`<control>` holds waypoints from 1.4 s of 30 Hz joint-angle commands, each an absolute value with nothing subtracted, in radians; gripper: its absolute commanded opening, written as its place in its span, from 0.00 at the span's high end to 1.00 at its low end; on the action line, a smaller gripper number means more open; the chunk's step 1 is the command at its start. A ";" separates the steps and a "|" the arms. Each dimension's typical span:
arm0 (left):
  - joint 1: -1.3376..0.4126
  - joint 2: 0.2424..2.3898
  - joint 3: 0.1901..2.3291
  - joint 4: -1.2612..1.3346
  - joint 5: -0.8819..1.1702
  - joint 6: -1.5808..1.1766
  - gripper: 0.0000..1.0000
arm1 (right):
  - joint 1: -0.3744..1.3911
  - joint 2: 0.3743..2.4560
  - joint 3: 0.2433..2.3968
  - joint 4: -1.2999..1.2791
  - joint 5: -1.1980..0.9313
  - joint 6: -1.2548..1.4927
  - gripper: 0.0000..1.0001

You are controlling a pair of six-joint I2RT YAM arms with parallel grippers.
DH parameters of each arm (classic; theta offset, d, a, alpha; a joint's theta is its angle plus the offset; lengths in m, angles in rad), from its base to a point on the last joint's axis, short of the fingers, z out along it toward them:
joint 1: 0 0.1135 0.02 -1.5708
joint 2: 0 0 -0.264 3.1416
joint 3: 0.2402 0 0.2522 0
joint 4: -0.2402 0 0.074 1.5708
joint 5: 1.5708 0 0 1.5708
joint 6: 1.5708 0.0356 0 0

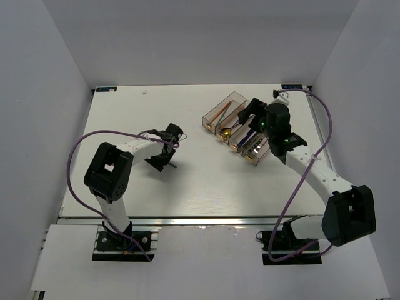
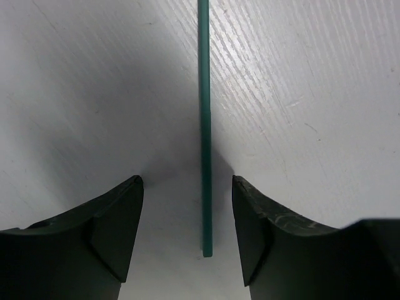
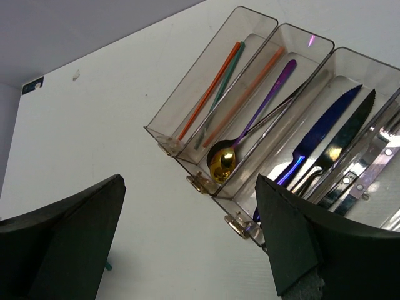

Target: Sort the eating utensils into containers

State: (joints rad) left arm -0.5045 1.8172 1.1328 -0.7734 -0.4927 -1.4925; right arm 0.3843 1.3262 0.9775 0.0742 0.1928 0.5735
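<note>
A thin green chopstick [image 2: 205,125] lies flat on the white table. My left gripper [image 2: 187,209] is open and low over it, one jaw on each side of its near end, not touching it. In the top view the left gripper [image 1: 162,160] is at the table's left-middle. My right gripper [image 3: 189,187] is open and empty, held above the containers [image 3: 187,103]; in the top view it [image 1: 250,114] is over the bins [image 1: 215,114]. The bins hold orange and green chopsticks [image 3: 212,84], a gold-bowled purple spoon [image 3: 222,164], blue and black knives [image 3: 325,128] and silvery forks [image 3: 375,162].
The four joined bins stand diagonally at the back right of the table [image 1: 206,187]. White walls enclose the table on three sides. A green chopstick tip [image 3: 108,265] shows beside the right gripper's left finger.
</note>
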 commanded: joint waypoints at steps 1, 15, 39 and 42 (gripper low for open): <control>-0.506 1.886 1.085 -0.677 -0.410 -1.502 0.32 | 0.385 1.270 0.956 0.114 0.166 0.578 0.11; -0.503 1.922 1.009 -0.672 -0.313 -1.431 1.00 | 0.385 1.163 0.897 0.156 0.138 0.606 0.11; -0.584 1.219 0.502 0.313 0.192 -0.810 1.00 | 0.621 1.670 0.989 0.465 -0.417 0.735 0.11; -0.584 1.218 0.499 0.331 0.224 -0.810 1.00 | 0.643 1.695 1.011 0.443 -0.397 0.721 0.13</control>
